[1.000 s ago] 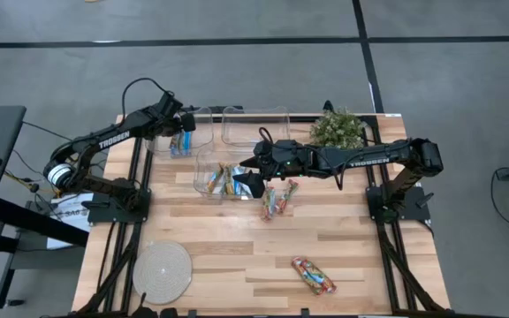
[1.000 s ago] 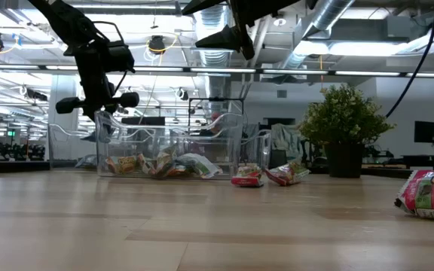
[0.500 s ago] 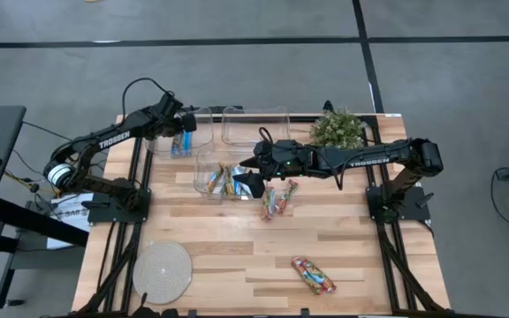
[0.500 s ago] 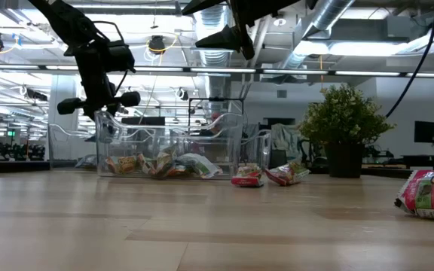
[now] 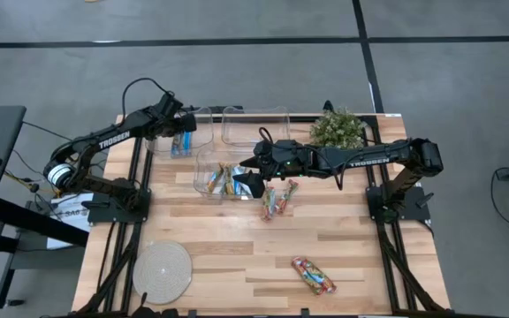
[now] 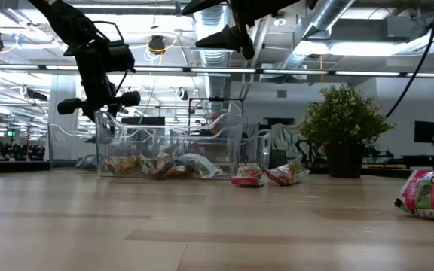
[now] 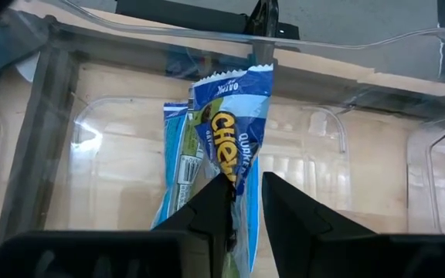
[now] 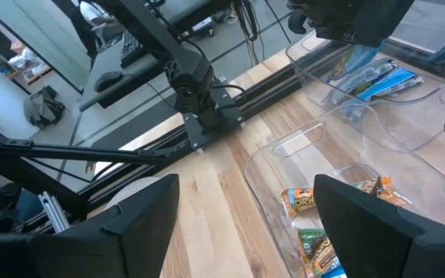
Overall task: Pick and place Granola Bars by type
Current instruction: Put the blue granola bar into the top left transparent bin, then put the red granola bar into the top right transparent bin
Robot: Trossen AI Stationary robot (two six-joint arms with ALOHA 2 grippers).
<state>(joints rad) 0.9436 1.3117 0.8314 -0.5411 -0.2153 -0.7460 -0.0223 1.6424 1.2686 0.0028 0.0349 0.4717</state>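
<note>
A bright blue granola bar point(image 7: 234, 127) hung between the fingers of the left gripper point(image 7: 242, 202), over a clear bin point(image 5: 181, 134) at the back left of the counter point(image 5: 237, 247). The fingers stood only slightly apart with the wrapper's lower end between them; whether they pinched it or had let go could not be told. Another blue bar point(image 7: 178, 174) lay on the bin floor just behind it.

The bar looked light, and its glossy foil wrapper was probably slippery and easy to crumple. A sensible hold would be across the narrow middle of the body, not the flat crimped end, which would likely fold or slide.

More mixed bars point(image 5: 221, 179) lay in a second clear bin point(image 5: 203, 181) nearer the middle of the counter. Two multicoloured bars point(image 5: 275, 202) rested loose on the wood just beside it, and another loose bar point(image 5: 313, 275) lay well apart near the front edge. A third bin point(image 5: 254, 124) stood at the back, beside a potted plant point(image 5: 337, 129).

The right gripper point(image 8: 246, 205) hovered above the middle bin with its fingers wide apart, holding nothing.

Only the left wrist view showed the wrapper lettering and how the fingers met the bar. The overhead view alone showed the whole layout and the round pale disc point(image 5: 162, 271) at the front left. The level view showed that both grippers were raised above the bins.
</note>
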